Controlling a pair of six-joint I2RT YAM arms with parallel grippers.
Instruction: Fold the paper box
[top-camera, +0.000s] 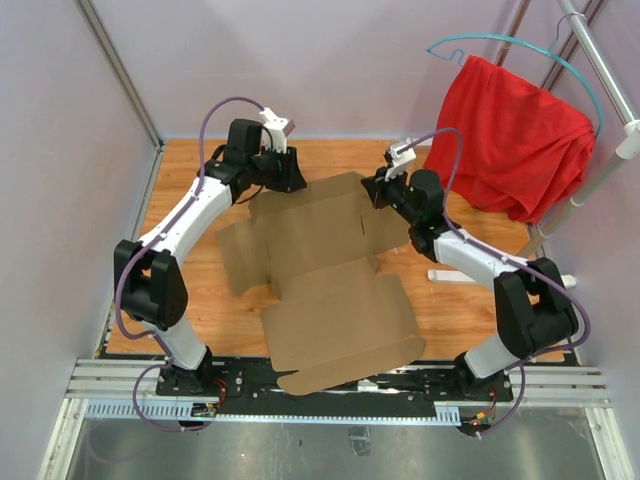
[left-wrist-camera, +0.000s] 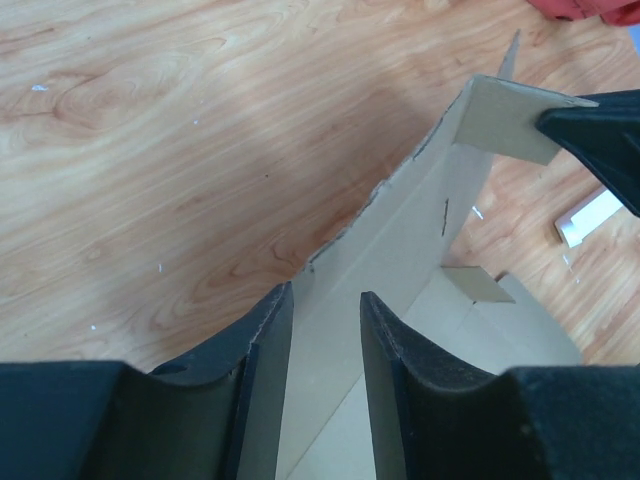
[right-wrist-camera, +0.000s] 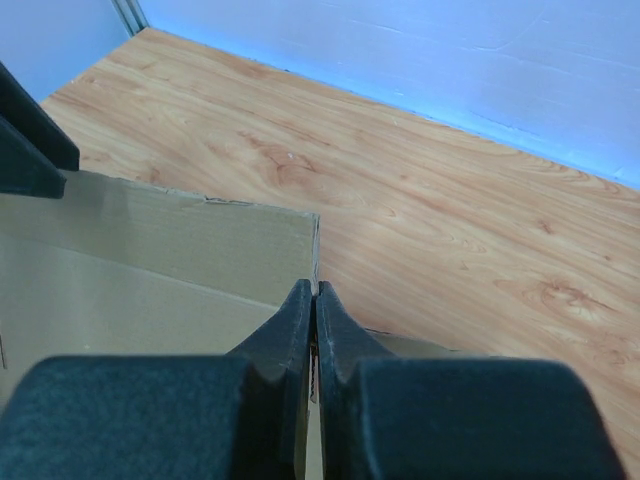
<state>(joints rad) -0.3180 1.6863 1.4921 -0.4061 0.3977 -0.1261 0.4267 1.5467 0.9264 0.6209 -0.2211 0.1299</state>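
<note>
Back flap (top-camera: 318, 197) of paper box (top-camera: 335, 300) stands up, long side L-to-R. Right end effector (right-wrist-camera: 315, 292) pinches its corner; left end effector (left-wrist-camera: 325, 300) partly open around it.

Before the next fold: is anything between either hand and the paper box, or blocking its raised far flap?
Nothing visible does. The right hand is shut on the end of the paper box's raised far flap. The left hand straddles that same flap, fingers apart. The red cloth hangs at the far right, apart from the box.
</note>
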